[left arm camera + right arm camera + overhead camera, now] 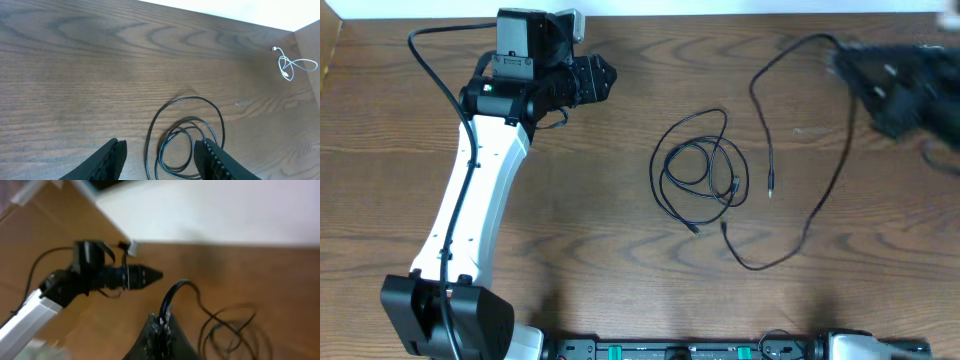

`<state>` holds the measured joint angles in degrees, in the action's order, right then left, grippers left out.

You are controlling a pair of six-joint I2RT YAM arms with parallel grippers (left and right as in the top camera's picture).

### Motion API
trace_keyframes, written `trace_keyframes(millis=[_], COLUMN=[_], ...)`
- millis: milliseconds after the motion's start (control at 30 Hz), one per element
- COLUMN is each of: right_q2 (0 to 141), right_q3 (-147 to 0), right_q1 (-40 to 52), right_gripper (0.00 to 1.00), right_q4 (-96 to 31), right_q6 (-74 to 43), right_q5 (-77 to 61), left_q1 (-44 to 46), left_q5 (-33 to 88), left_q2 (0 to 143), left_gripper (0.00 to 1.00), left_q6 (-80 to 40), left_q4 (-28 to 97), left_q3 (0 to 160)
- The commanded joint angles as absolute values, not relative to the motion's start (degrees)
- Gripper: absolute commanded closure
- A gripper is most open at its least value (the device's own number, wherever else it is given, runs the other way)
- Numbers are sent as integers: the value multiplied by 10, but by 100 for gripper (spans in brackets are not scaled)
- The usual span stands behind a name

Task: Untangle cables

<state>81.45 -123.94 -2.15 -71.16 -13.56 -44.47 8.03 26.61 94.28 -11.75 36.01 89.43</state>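
A black cable lies coiled in loose loops at the table's middle, also seen in the left wrist view and the right wrist view. A second, long black cable trails from the right gripper down to the table, its plug ends lying near the coil. My right gripper, blurred at the far right, is shut on this cable. My left gripper hovers left of the coil, open and empty. A white cable lies bundled far off.
The left arm stretches from the front left corner up to the back left. A white wall edge runs along the table's back. Arm bases sit at the front edge.
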Motion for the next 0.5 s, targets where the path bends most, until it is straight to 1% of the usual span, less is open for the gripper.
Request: trace_keyframes(millis=[0, 100, 267, 333, 400, 467], right_q2=[864, 899, 895, 895, 901, 908], right_q3=[-1239, -1239, -1239, -1239, -1238, -1238], right_q1=[16, 42, 42, 47, 57, 71], right_gripper=[99, 99, 99, 99, 99, 99], right_q4=[-722, -722, -732, -759, -789, -810], right_q6=[-108, -102, -77, -49, -18, 3], right_q5=[-501, -501, -470, -464, -451, -432], left_q1=[81, 81, 81, 81, 81, 81], left_q5=[263, 263, 263, 281, 327, 377], left_q2=[940, 940, 940, 940, 940, 940], left_gripper=[51, 51, 50, 46, 40, 37], left_q6=[-109, -109, -110, -110, -110, -110], left_q4=[366, 369, 375, 375, 371, 365], left_q3=[898, 898, 898, 898, 898, 898])
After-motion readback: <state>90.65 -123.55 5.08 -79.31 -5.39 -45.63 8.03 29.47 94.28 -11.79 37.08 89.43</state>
